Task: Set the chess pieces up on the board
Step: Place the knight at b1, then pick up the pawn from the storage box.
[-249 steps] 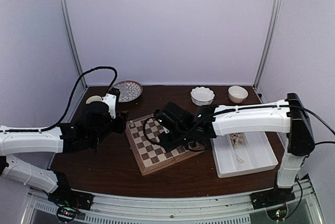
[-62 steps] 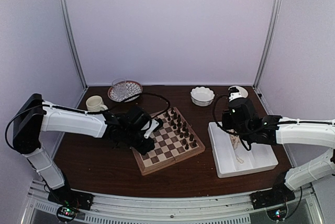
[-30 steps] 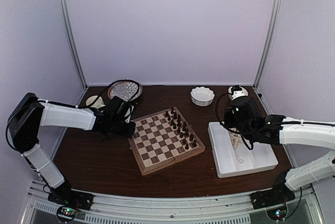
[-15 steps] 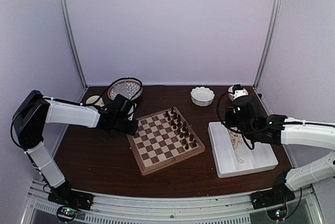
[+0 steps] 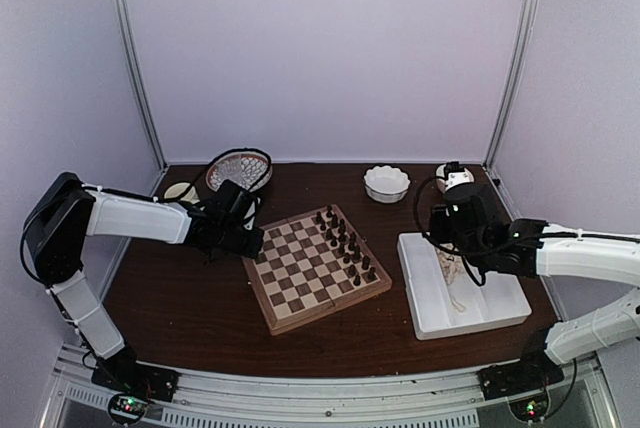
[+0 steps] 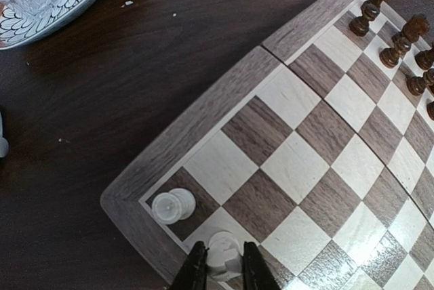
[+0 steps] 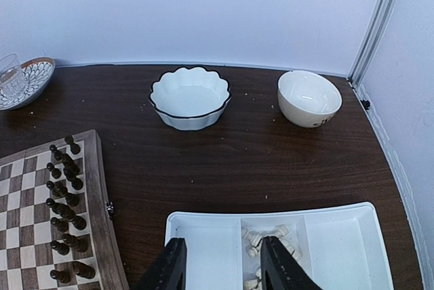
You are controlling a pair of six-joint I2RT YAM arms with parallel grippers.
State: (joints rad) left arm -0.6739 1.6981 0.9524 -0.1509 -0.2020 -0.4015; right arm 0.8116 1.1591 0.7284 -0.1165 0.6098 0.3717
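The board (image 5: 300, 300) lies at the table's middle, with a row of dark brown pieces (image 5: 345, 243) along its far right side. In the left wrist view, my left gripper (image 6: 220, 273) is opening around a cream-white chess piece (image 6: 225, 251) over the light square beside the board's (image 6: 203, 110) left corner. I cannot tell whether that piece touches the board. Another white piece (image 6: 173, 206) stands on the corner's dark square. My right gripper (image 7: 222, 270) hangs open above the white tray (image 7: 339, 242). Several white pieces (image 7: 264, 239) lie in the tray's middle compartment.
A scalloped white bowl (image 7: 190, 97) and a cream bowl (image 7: 308, 97) stand at the back right. A patterned plate holding a glass (image 5: 240, 168) and a mug (image 5: 178, 191) sit at the back left, near my left arm. Dark pieces (image 6: 397, 39) stand by the board's far edge.
My left gripper has shifted slightly right, to the board's left corner, with the white piece in it. It has barely moved for the last half second, and its fingers are opening. The right arm has moved from the board to above the tray.
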